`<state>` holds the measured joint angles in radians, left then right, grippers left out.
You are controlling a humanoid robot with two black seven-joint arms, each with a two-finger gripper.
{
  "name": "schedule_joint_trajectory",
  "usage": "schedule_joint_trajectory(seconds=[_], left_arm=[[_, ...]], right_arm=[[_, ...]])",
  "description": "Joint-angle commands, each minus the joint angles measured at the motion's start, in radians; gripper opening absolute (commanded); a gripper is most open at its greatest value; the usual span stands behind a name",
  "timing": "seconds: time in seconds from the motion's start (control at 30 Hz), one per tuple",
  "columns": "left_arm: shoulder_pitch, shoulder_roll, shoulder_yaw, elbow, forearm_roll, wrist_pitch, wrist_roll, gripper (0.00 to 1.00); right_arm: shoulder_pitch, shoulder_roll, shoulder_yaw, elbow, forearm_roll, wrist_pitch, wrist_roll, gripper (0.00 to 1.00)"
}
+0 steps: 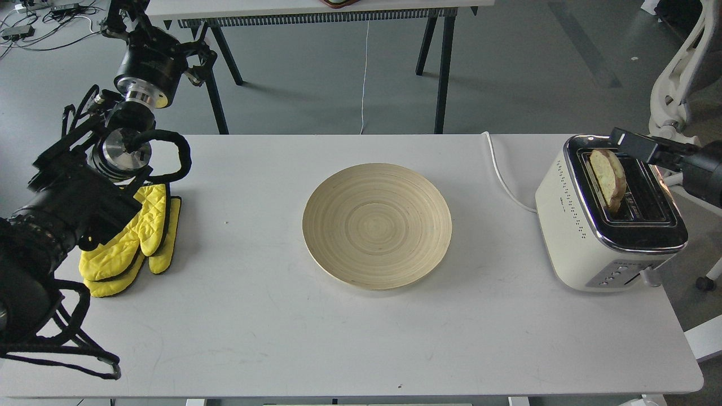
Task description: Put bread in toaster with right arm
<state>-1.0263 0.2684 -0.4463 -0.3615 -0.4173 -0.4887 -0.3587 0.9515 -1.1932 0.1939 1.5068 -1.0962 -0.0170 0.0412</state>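
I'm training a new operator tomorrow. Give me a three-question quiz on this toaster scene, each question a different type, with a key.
1. True or false: the bread lies flat on the plate.
2. Multiple choice: the yellow mitts lie (A) by the toaster, (B) on the plate, (C) at the table's left end, under the left arm.
3. Fill in: the bread stands on edge, tilted, in the toaster's ____ slot, as seen from the head camera.

Key
1. False: the plate holds nothing; the bread sticks up from the toaster, with the right gripper just above it.
2. C
3. left
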Motion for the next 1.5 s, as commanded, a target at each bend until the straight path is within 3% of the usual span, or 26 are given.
schedule_joint_trajectory(seconds=[0.0, 0.2, 0.23, 0.33, 0.4, 0.57, 0.97, 1.47], left_arm=[[0.000, 0.000, 0.000, -0.001, 0.000, 0.000, 0.000, 1.00], [0.000, 0.000, 0.001, -0.001, 0.000, 0.000, 0.001, 1.00], [0.000, 0.000, 0.000, -0.001, 0.000, 0.000, 0.001, 1.00], [0.000, 0.000, 0.001, 0.001, 0.000, 0.000, 0.001, 1.00], [0.000, 0.000, 0.001, -0.001, 0.000, 0.000, 0.001, 1.00], [0.000, 0.000, 0.000, 0.001, 0.000, 0.000, 0.000, 1.00], [0.000, 0.000, -0.003, -0.001, 0.000, 0.000, 0.001, 1.00], [0.000, 0.000, -0.003, 0.001, 0.000, 0.000, 0.000, 1.00]], right_arm=[[0.001, 0.059, 0.085, -0.008, 0.171, 0.000, 0.005, 1.00], [0.003, 0.216, 0.223, -0.068, 0.447, 0.002, 0.026, 1.00], [0.004, 0.240, 0.237, -0.086, 0.497, 0.005, 0.054, 1.00], [0.003, 0.334, 0.269, -0.164, 0.636, 0.009, 0.198, 1.00], [0.004, 0.414, 0.298, -0.233, 0.685, 0.035, 0.241, 1.00], [-0.017, 0.615, 0.433, -0.422, 0.797, 0.162, 0.243, 1.00], [-0.034, 0.920, 0.685, -0.965, 1.062, 0.460, 0.223, 1.00], [-0.028, 0.946, 0.745, -0.979, 1.065, 0.474, 0.230, 1.00]])
